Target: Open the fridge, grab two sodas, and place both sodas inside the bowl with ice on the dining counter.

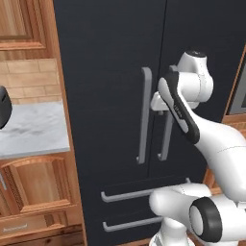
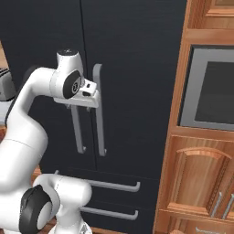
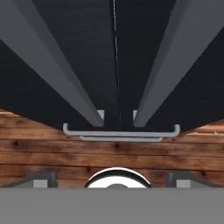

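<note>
The fridge (image 1: 110, 72) doors are closed and block all access to the interior. Two vertical bar handles (image 1: 144, 115) stand side by side at frame centre, a narrow gap between them. The gripper (image 2: 90, 89), jaws wide, sits at these handles. Two drawer handles (image 2: 114, 186) project at the lower frame.

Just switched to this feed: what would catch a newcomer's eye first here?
The tall dark fridge spans the middle, both doors shut, with two grey bar handles flanking the centre seam. The white arm reaches up to them, its gripper open and looking down along the handles. A wall oven sits in wooden cabinets to the right.
</note>
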Robot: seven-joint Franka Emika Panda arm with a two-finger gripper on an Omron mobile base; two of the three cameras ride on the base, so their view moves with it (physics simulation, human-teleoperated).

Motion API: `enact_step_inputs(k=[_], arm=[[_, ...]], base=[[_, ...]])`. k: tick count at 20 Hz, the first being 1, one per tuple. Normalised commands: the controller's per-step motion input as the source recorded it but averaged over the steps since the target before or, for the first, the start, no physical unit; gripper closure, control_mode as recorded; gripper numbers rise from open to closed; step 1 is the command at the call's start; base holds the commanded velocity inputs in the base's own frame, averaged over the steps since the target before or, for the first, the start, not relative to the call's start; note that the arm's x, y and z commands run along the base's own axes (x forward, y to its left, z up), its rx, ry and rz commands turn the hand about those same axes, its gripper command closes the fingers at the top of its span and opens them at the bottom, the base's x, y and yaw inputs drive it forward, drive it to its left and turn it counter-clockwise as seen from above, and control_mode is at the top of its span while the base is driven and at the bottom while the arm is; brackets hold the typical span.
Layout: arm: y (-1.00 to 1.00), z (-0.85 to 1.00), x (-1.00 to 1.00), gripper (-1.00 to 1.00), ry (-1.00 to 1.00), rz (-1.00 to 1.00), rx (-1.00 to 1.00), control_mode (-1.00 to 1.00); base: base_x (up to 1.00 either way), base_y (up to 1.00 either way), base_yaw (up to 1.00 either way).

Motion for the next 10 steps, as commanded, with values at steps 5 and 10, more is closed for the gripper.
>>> enact_step_inputs(k=[5, 10], arm=[[0.0, 0.0, 0.0, -1.0, 0.0, 0.0, 0.0, 1.0], [0.0, 0.0, 0.0, -1.0, 0.0, 0.0, 0.0, 1.0]], base=[[-0.39, -0.24, -0.01], [-0.35, -0.29, -0.01]])
